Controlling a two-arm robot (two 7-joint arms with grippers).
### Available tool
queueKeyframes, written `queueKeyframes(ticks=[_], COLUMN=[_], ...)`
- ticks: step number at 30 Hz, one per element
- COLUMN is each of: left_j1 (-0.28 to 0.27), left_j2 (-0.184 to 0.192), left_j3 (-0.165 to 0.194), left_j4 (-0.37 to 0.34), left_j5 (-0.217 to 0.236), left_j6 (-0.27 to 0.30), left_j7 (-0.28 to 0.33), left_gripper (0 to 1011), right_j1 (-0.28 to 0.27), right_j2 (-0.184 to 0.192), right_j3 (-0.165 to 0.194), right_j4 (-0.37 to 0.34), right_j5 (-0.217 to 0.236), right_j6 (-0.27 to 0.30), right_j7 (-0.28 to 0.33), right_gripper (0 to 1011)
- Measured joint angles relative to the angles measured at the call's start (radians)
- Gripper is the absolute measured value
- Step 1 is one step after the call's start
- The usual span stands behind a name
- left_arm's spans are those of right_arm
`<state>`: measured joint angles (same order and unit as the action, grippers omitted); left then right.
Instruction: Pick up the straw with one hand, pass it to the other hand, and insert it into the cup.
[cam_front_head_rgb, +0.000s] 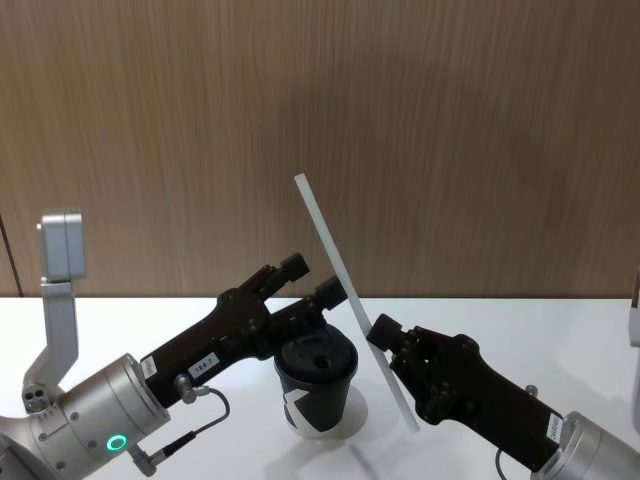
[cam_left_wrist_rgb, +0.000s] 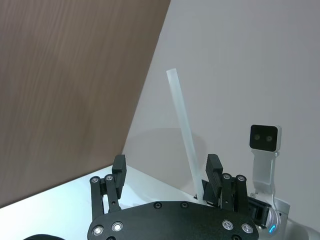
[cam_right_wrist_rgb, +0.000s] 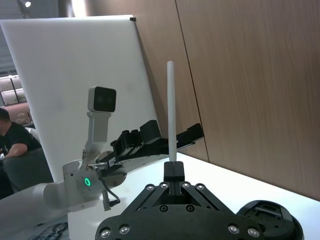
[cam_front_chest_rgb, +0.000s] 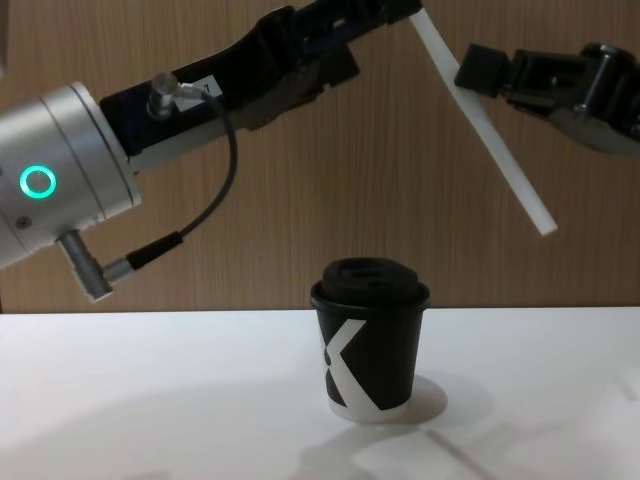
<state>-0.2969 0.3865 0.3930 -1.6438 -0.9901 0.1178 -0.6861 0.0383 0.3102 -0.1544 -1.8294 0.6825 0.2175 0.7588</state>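
The straw (cam_front_head_rgb: 340, 268) hung tilted in air above the cup (cam_front_head_rgb: 318, 370), pinched below its middle by the right gripper (cam_front_head_rgb: 378, 338); the left gripper (cam_front_head_rgb: 312, 278) had jaws spread around the upper shaft, off-centre, so it should centre, close firmly, and only then let the right release.

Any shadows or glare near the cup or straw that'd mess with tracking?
Head view: soft shadow on the table right of the cup; straw, held by the right gripper with the left gripper open beside it, stands out against wood. Chest view: faint shadows before the cup, no glare.
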Motion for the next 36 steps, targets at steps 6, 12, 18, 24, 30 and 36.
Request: queueKeyframes(ticks=[6, 12, 18, 24, 30, 36], left_j1=[-0.008, -0.013, -0.017, -0.018, -0.019, -0.021], left_j2=[-0.003, -0.008, -0.014, -0.017, -0.018, -0.019], left_j3=[0.011, 0.020, 0.029, 0.034, 0.037, 0.038], left_j4=[0.006, 0.011, 0.014, 0.015, 0.018, 0.021], left_j5=[-0.008, -0.020, -0.034, -0.044, -0.054, -0.064], left_j6=[-0.001, -0.003, -0.004, -0.006, -0.011, -0.016], left_j7=[-0.008, -0.016, -0.022, -0.024, -0.025, -0.023], left_gripper=[1003, 1003, 1003, 997, 850, 706], right_j1=[-0.001, -0.003, -0.003, -0.002, 0.003, 0.008], right_j2=[0.006, 0.012, 0.019, 0.024, 0.030, 0.035], right_j3=[-0.006, -0.013, -0.021, -0.027, -0.032, -0.038], right_j4=[0.001, 0.001, 0.001, 0.002, 0.004, 0.007], right_j5=[0.003, 0.006, 0.009, 0.012, 0.014, 0.015], right_j6=[-0.001, 0.000, 0.001, 0.004, 0.006, 0.009], right_j7=[0.002, 0.003, 0.004, 0.001, -0.005, -0.012], right_gripper=[0, 0, 0, 0, 0, 0])
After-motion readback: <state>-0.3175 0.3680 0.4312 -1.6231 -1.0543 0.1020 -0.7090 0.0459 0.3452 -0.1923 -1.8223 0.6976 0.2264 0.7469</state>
